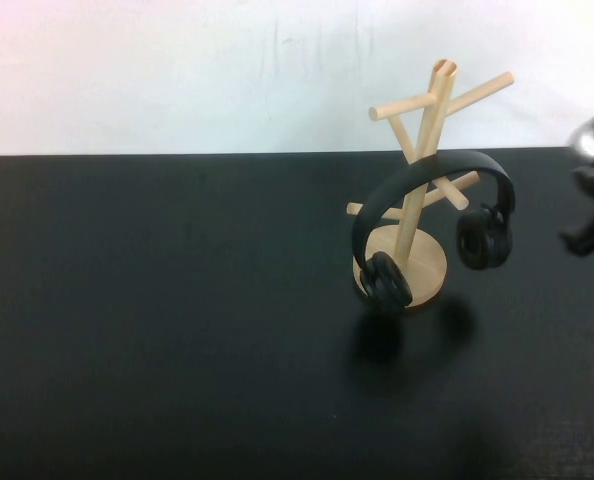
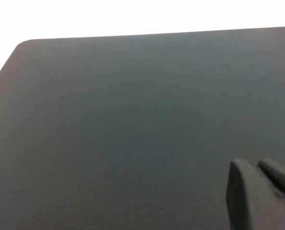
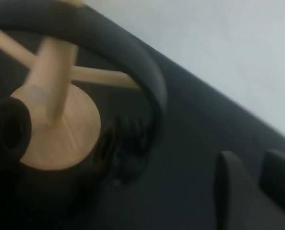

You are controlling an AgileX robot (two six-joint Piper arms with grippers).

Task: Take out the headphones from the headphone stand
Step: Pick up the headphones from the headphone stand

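Observation:
The black headphones hang by their headband on a lower peg of the light wooden headphone stand, with one ear cup in front of the round base and the other to its right. My right gripper hovers at the table's right edge, apart from the headphones, open and empty. In the right wrist view the headphones and the stand lie ahead of the right gripper. My left gripper is shut and empty over bare table; it is out of the high view.
The black table ends at a white wall behind the stand. The left wrist view shows the table's rounded corner.

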